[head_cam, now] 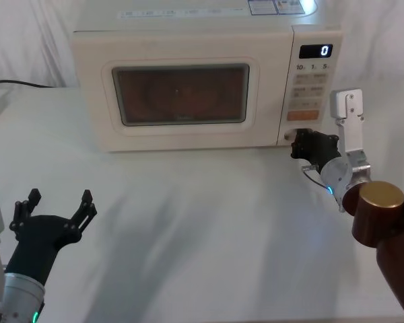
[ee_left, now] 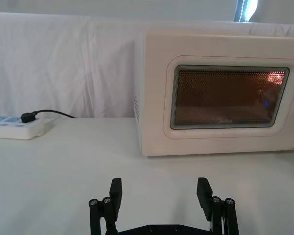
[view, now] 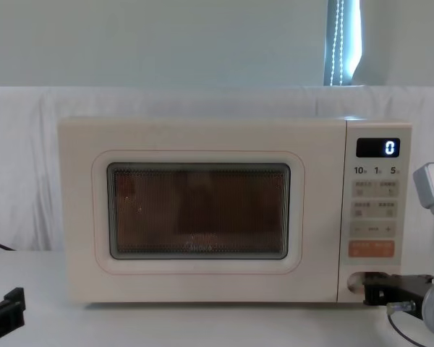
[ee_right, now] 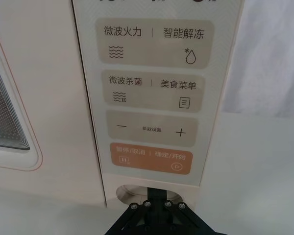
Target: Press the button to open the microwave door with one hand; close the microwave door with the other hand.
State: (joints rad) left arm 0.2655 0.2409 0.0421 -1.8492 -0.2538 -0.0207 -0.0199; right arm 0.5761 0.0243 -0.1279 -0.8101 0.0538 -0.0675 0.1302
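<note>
The cream microwave stands at the back of the table with the microwave door (head_cam: 182, 50) shut flush, its dark window glowing orange (ee_left: 225, 98) (view: 199, 213). The button (ee_right: 132, 192) is a wide oval at the bottom of the keypad panel, under the orange key (ee_right: 151, 159). My right gripper (head_cam: 298, 143) is shut, and its joined tips (ee_right: 156, 205) rest against the button (view: 354, 280). At the near left, my left gripper (head_cam: 60, 200) hovers open over the table, well in front of the door, with nothing between its fingers (ee_left: 116, 188).
A white power strip (ee_left: 14, 126) with a black plug and cable lies on the table left of the microwave. The display (head_cam: 316, 51) reads 0. White cloth hangs behind. Bare tabletop (head_cam: 202, 222) stretches between the two arms.
</note>
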